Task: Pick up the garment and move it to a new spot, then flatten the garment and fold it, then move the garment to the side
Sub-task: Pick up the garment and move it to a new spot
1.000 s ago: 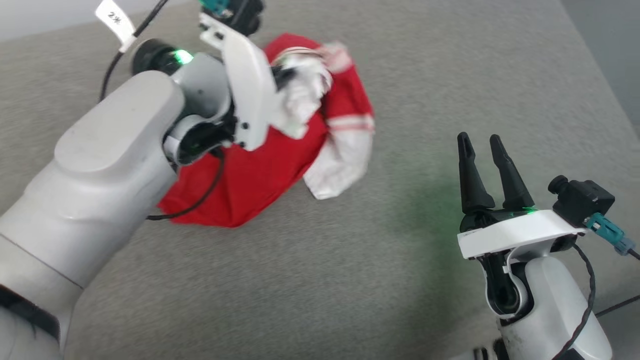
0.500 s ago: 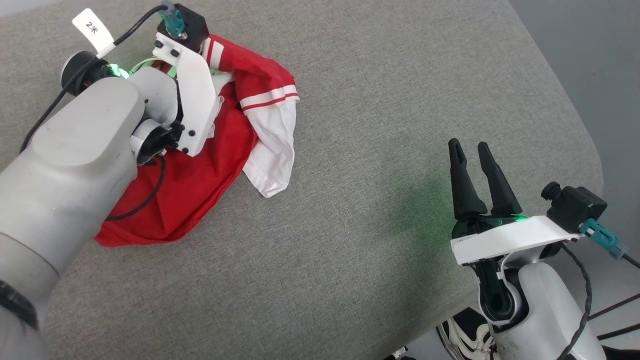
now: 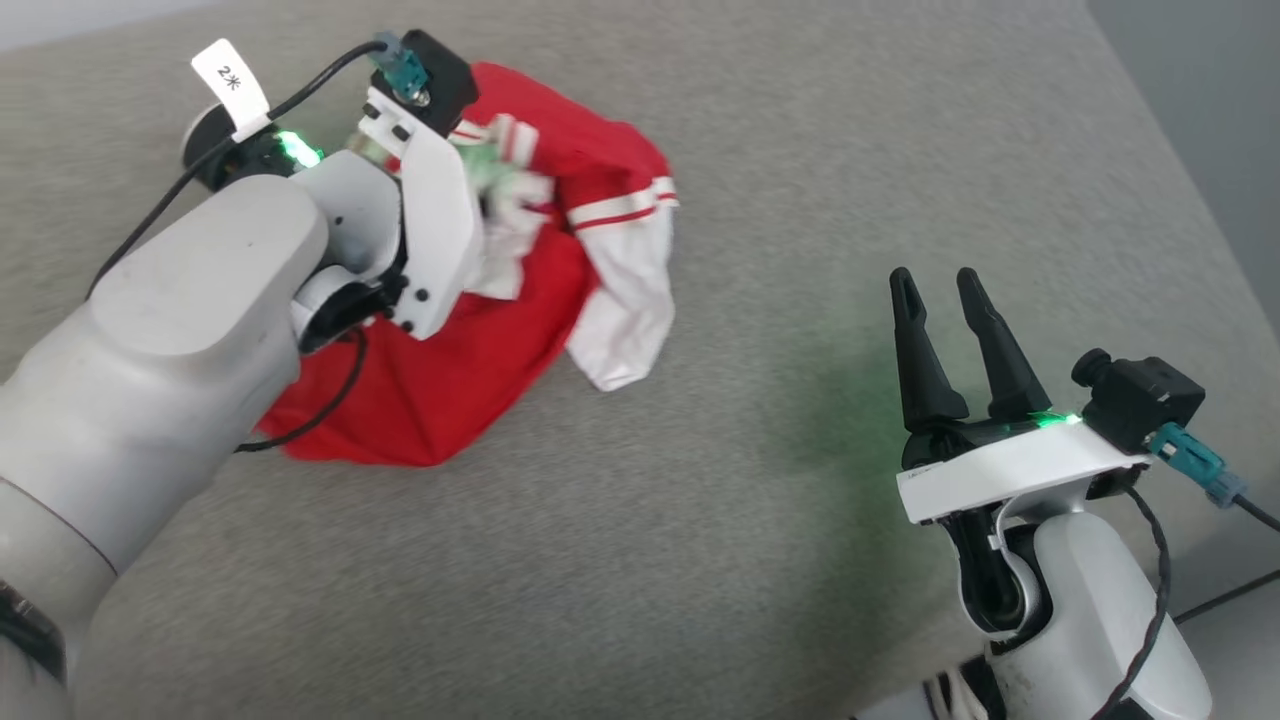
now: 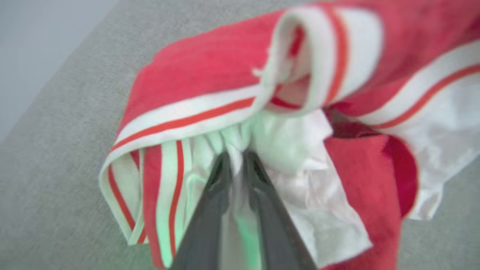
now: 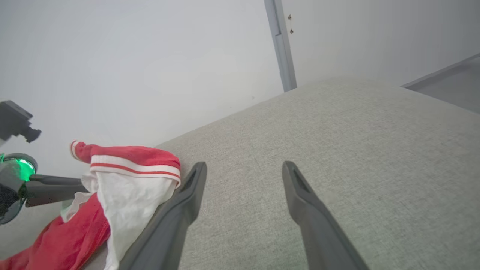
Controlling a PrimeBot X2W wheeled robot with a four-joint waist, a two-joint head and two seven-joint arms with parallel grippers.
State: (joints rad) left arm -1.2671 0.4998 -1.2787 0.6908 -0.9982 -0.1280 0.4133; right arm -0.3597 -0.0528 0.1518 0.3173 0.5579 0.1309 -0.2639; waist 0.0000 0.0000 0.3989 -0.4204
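My left jaws pinch white fabric of the crumpled bright-red soft T-shirt (image 3: 450,380); my right jaws stand spread, well apart from it.

Left pincer (image 4: 237,154) nearly together, right pincer (image 3: 935,285) wide apart.

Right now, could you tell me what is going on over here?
The robot's left gripper pinches white fabric of the red garment between its fingers. The garment is bunched up, and its lower part lies on the grey padded surface. The right gripper hovers open and empty off to the right, apart from the cloth. The garment is not yet flattened or folded.
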